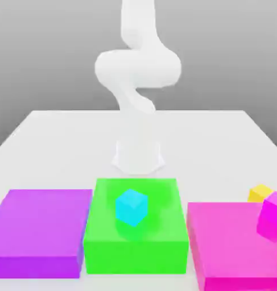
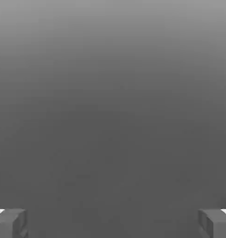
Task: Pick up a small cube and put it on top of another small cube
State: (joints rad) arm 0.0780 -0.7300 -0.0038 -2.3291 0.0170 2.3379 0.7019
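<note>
- Two small cubes belong to this job: the yellow cube [image 1: 259, 192] sits at the exterior view's right edge, on the white table [image 1: 61, 148] just behind the pink block [image 1: 231, 244].
- The cyan cube [image 1: 131, 207] rests on top of the big green block [image 1: 135, 233], well apart from the yellow one.
- A small magenta cube [image 1: 272, 216] stands on the pink block, just beside the yellow cube.
- A purple block [image 1: 41, 230] lies at the green block's other side.
- The gripper [image 2: 113, 223] has its fingertips [image 2: 10, 222] spread wide, with nothing between them.
- The white arm [image 1: 137, 74] rises behind the green block.
</note>
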